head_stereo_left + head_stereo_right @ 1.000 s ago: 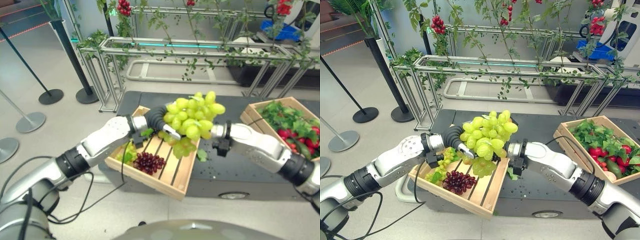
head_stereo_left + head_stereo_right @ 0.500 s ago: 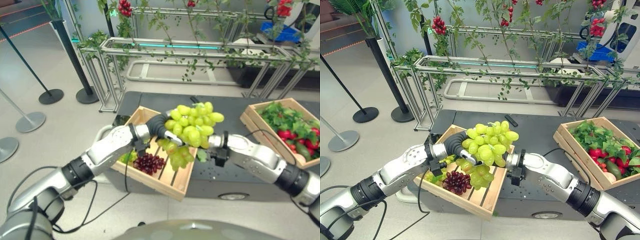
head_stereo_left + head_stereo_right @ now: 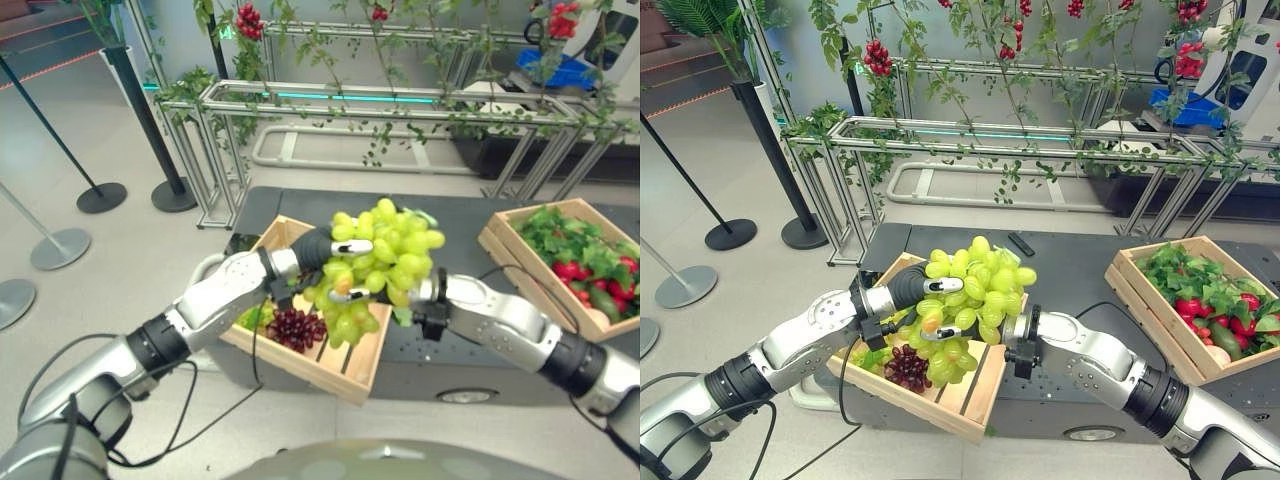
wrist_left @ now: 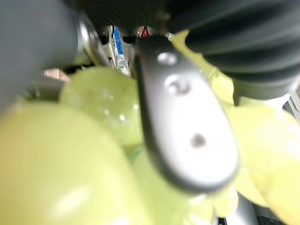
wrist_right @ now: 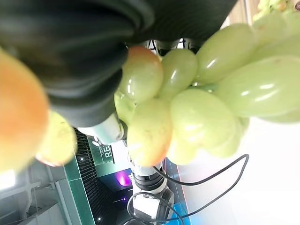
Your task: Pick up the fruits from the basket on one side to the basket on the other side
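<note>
A large bunch of pale green grapes (image 3: 973,283) is held in the air between both hands, above the right edge of the slatted light-wood crate (image 3: 974,389) at the robot's left. The left hand (image 3: 322,252) is seen at the bunch's left side, w/ silver fingers (image 3: 352,247) curled round the grapes; in the left wrist view one silver finger (image 4: 185,122) is pressed flat against them, the rest cut off. The right hand (image 3: 962,331) is at the bunch's right side, its silver wrist in plain view and its fingers pressed into the grapes, holding them. In the right wrist view, grapes (image 5: 201,108) are crowded against the dark ribbed cover, partly blurred.

Inside the left crate, a small bunch of dark red grapes (image 3: 908,366) and some greenish fruit are seen, partly hidden by the left arm. A second light-wood crate (image 3: 506,252) of leafy greens and red fruit is set at the robot's right on the dark tabletop (image 3: 1070,263), its far side cut off by the frame edge.
</note>
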